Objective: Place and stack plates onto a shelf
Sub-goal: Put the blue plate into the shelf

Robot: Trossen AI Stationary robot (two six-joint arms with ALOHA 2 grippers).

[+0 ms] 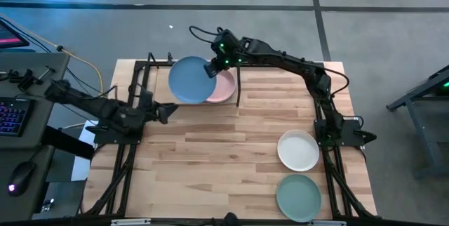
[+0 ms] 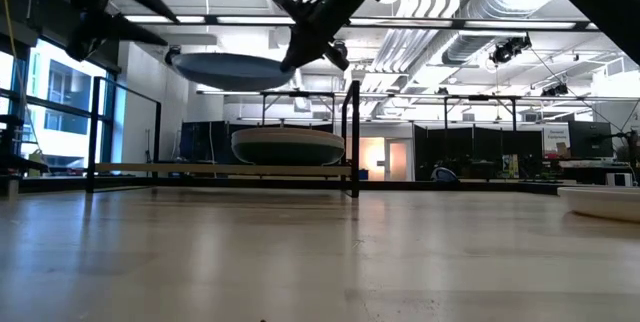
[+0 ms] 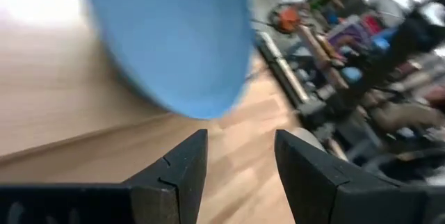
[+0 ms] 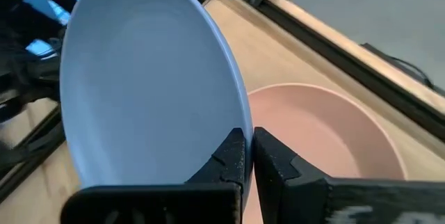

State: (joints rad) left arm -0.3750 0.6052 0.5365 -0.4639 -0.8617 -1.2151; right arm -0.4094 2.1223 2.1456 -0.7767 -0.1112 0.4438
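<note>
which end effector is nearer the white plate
Right, though neither is close. The right end effector is at the shelf gripping the blue plate; the left end effector is farther across the table from the white plate.

Matte blue plate [image 4: 149, 78]; pale-wood table [image 1: 224, 156]; black metal-rod shelf [image 2: 354, 137].

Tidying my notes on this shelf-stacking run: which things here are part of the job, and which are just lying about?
Job:
blue plate, held in the right hand above the shelf
pink plate on the shelf
white plate and sage green plate, waiting on the table

Lying about:
keyboard
mouse
</note>
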